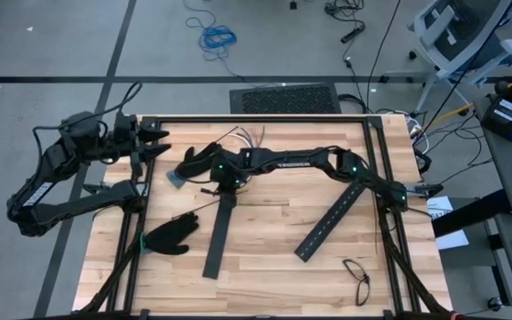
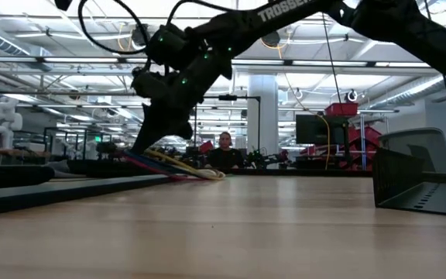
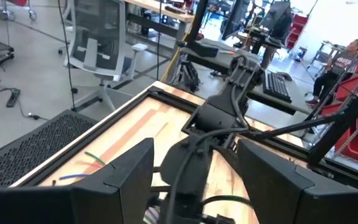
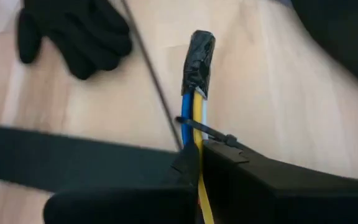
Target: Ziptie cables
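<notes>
The right gripper (image 4: 194, 163) is pinching its dark fingers shut on the cables (image 4: 193, 118), holding them low over the tabletop toward ten o'clock from the table's centre in the overhead view (image 1: 219, 171). In its wrist view the blue, yellow and white wires are running side by side out of the closed jaws, and their far end is wrapped in crinkled, glossy black tape. A ziptie (image 4: 207, 132), thin and dark with a small square head, is lying across the wires just beyond the fingertips; it looks looped on, though whether it is cinched tight I cannot tell. So the bundling seems well along, with tightening or a second tie probably left.

A long, thin dark strip (image 4: 151, 74) is running past the bundle toward twelve o'clock, likely a spare ziptie. A soft, matte black glove (image 4: 73, 37) is sitting at eleven o'clock. A flat black bar (image 4: 55, 158) is crossing the pale wooden table (image 4: 260, 81) at nine.

The left gripper (image 1: 154, 142) is waiting at the table's ten o'clock corner, fingers parted and empty.
</notes>
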`<state>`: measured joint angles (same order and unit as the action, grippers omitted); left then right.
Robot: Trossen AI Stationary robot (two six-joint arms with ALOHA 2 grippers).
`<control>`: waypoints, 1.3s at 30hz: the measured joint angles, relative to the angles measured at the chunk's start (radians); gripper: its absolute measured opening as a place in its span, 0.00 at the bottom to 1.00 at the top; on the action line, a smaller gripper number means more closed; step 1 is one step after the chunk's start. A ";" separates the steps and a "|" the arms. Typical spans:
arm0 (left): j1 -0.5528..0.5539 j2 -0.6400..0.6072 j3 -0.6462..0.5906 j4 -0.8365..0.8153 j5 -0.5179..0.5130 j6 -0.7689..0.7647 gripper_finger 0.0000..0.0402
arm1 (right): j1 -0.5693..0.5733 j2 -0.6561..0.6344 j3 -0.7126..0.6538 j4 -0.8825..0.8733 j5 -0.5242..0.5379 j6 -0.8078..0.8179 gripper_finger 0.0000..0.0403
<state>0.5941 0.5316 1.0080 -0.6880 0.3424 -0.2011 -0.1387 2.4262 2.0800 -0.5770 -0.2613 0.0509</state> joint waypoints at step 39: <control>0.000 -0.214 -0.914 0.639 0.196 -0.659 0.56 | -0.141 -0.263 -0.215 0.071 0.091 0.575 0.31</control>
<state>0.5941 0.3176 0.0942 -0.0490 0.5384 -0.8601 -0.2796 2.1636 1.8649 -0.5062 -0.1708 0.6261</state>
